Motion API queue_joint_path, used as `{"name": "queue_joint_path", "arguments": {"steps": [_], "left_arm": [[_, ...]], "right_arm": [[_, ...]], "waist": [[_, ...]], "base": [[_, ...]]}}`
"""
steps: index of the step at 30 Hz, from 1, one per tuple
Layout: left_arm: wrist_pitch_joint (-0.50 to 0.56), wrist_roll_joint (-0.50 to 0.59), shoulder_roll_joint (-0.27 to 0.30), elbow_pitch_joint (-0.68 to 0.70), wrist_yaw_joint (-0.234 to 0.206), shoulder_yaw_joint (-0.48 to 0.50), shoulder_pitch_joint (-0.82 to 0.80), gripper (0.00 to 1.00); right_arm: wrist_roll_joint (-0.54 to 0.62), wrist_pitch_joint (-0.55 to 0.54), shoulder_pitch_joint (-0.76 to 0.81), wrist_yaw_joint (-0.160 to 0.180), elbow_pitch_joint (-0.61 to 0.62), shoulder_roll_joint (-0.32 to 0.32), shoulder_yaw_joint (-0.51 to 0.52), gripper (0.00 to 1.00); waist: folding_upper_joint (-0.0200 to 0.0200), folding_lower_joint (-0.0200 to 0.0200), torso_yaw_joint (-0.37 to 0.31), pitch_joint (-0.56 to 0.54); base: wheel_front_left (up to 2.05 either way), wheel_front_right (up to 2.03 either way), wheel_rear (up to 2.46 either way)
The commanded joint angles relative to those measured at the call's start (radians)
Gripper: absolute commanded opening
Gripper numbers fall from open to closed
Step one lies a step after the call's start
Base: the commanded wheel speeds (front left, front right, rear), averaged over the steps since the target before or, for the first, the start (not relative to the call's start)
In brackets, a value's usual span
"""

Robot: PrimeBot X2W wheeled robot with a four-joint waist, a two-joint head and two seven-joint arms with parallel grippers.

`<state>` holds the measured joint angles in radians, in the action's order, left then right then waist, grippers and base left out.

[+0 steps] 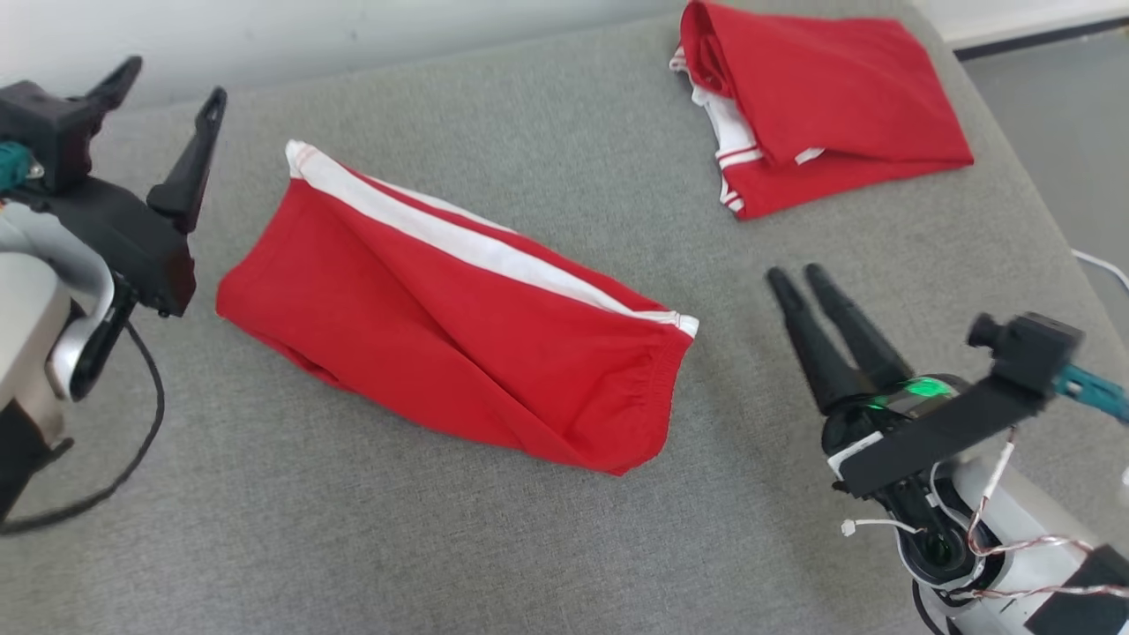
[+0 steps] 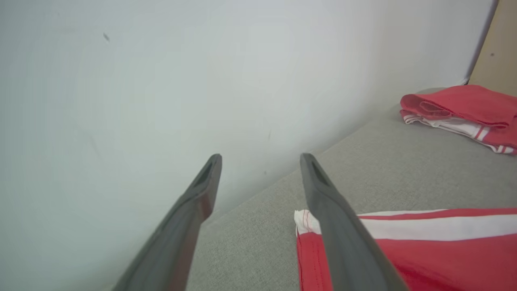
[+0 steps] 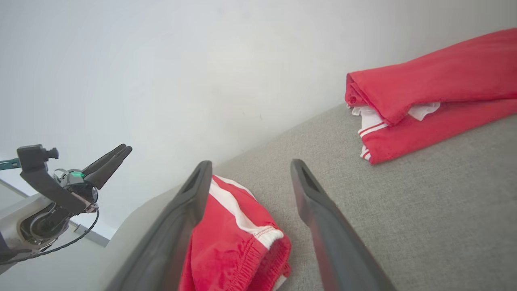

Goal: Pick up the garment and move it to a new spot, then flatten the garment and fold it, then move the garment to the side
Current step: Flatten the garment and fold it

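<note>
The garment [image 1: 441,326] is a pair of red shorts with a white side stripe, lying folded in a long bundle in the middle of the grey cushion. Its striped corner shows in the left wrist view [image 2: 424,250] and its elastic waistband end in the right wrist view [image 3: 234,246]. My left gripper [image 1: 172,84] [image 2: 261,157] hangs open just off the garment's left end, holding nothing. My right gripper [image 1: 796,275] [image 3: 251,163] stands open to the right of the waistband end, clear of the cloth. The left gripper [image 3: 124,148] also appears far left in the right wrist view.
A second red garment [image 1: 829,97] [image 2: 464,105] [image 3: 436,89] with white trim lies folded at the far right corner. The grey cushion [image 1: 529,547] meets a white wall [image 1: 353,44] at the back. Floor [image 1: 1058,106] and a white cable [image 1: 1102,265] lie past the right edge.
</note>
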<state>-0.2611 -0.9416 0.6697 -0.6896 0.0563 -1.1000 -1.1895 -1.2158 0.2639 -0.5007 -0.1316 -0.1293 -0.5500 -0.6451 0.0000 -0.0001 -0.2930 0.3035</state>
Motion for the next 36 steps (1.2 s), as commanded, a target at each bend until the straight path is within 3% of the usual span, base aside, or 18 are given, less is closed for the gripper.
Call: {"name": "queue_joint_path", "arguments": {"steps": [1,5,10,16,19,22,27,36], "left_arm": [[-0.003,0.023,0.006,0.021,-0.018,0.032,0.051,1.0],[-0.003,0.099,0.008,0.11,-0.079,0.174,0.158,1.0],[-0.003,0.174,-0.006,0.178,-0.107,0.305,0.303,1.0],[-0.003,0.208,-0.038,0.18,-0.092,0.392,0.405,1.0],[-0.003,0.23,-0.052,0.139,-0.051,0.382,0.435,1.0],[-0.002,0.212,-0.062,0.083,-0.002,0.379,0.435,1.0],[0.0,0.204,-0.044,0.009,0.04,0.375,0.385,1.0],[0.129,0.104,-0.03,-0.038,0.073,0.31,0.325,1.0]], "right_arm": [[0.037,0.0,0.03,0.003,-0.003,0.031,0.04,1.0],[0.256,0.001,0.084,0.003,0.006,0.099,0.21,1.0],[0.485,0.0,0.175,0.003,0.06,0.227,0.387,1.0],[0.686,0.001,0.224,0.003,0.124,0.297,0.476,1.0],[0.774,0.0,0.268,0.002,0.172,0.387,0.542,1.0],[0.888,0.001,0.297,0.003,0.21,0.431,0.558,1.0],[1.0,0.001,0.331,0.003,0.21,0.477,0.519,1.0],[1.023,0.001,0.332,0.003,0.148,0.5,0.467,1.0]], "waist": [[0.0,0.0001,0.009,-0.025],[0.0,0.0001,0.014,-0.047],[0.0,0.0001,0.014,-0.06],[0.0,0.0001,0.015,-0.062],[0.0,0.0001,0.018,-0.062],[0.0,0.0001,0.013,-0.059],[0.0,0.0001,-0.007,-0.046],[0.0,0.0001,-0.035,-0.02]], "base": [[0.0,0.0,0.0],[0.0,0.0,0.0],[0.0,0.0,0.0],[0.0,0.0,0.0],[0.0,0.0,0.0],[0.0,0.0,0.0],[0.0,0.0,0.0],[0.0,0.0,0.0]]}}
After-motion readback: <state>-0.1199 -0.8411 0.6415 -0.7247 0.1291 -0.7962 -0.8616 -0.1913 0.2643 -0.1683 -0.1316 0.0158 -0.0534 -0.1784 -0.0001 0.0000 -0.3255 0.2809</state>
